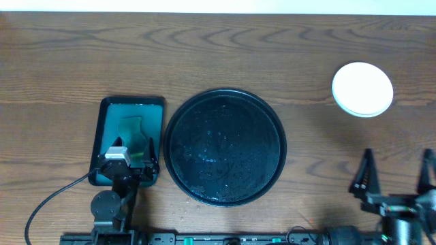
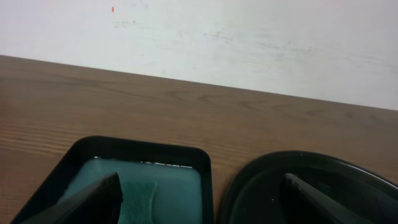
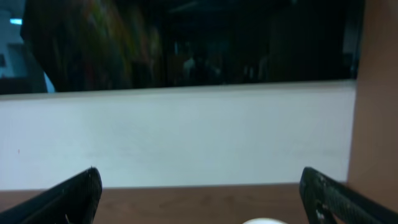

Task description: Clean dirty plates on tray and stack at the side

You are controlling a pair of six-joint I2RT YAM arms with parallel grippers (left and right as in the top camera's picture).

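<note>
The round black tray (image 1: 225, 146) sits at the table's middle with no plates on it, only wet specks; its rim shows in the left wrist view (image 2: 249, 180). A white plate (image 1: 362, 89) lies at the far right of the table; I cannot tell whether others lie under it. Its edge peeks into the right wrist view (image 3: 264, 221). No mint-green plate shows. My left gripper (image 1: 129, 146) (image 2: 202, 186) is open and empty, low over the teal tray's right rim. My right gripper (image 1: 398, 160) (image 3: 199, 180) is open and empty, near the front edge, short of the plate.
A dark teal rectangular tray (image 1: 109, 109) (image 2: 205, 162) stands left of the black tray, with a green sponge (image 1: 133, 129) (image 2: 140, 193) lying in it. A black cable (image 1: 48, 201) loops at the front left. A white wall runs behind the table.
</note>
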